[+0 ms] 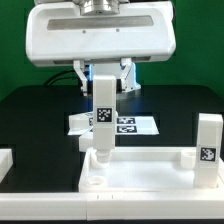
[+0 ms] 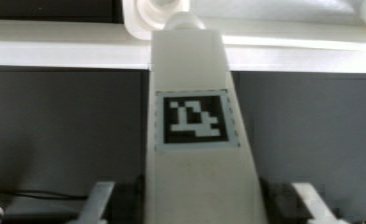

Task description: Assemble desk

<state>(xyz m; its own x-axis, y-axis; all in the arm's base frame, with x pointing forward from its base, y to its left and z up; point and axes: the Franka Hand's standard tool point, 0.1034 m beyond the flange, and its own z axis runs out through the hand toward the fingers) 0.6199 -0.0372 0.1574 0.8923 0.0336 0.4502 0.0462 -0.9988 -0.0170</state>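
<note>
The black desk [image 1: 30, 120] carries the white panel [image 1: 150, 172], which lies flat along its near edge, with the marker board [image 1: 135, 125] flat behind it. Above the panel's corner on the exterior view's left a leg [image 1: 103, 130] is held upright, its foot not yet in the corner socket [image 1: 97, 170] and its tagged face turned to the camera; a second leg [image 1: 208, 140] stands on end at the exterior view's right, well apart. The pincer [image 1: 104, 82] hangs straight above the first leg and straddles its upper end. In the wrist view the leg [image 2: 198, 90] runs away from the camera down the middle, and the two fingers [image 2: 103, 200] sit either side of it with dark strips between (the pincer is clamped on the leg and holds it). The relation that counts: the leg's long axis is vertical, centred between the fingers. I judge that the next move must bring the leg over the corner socket and lower it.
</note>
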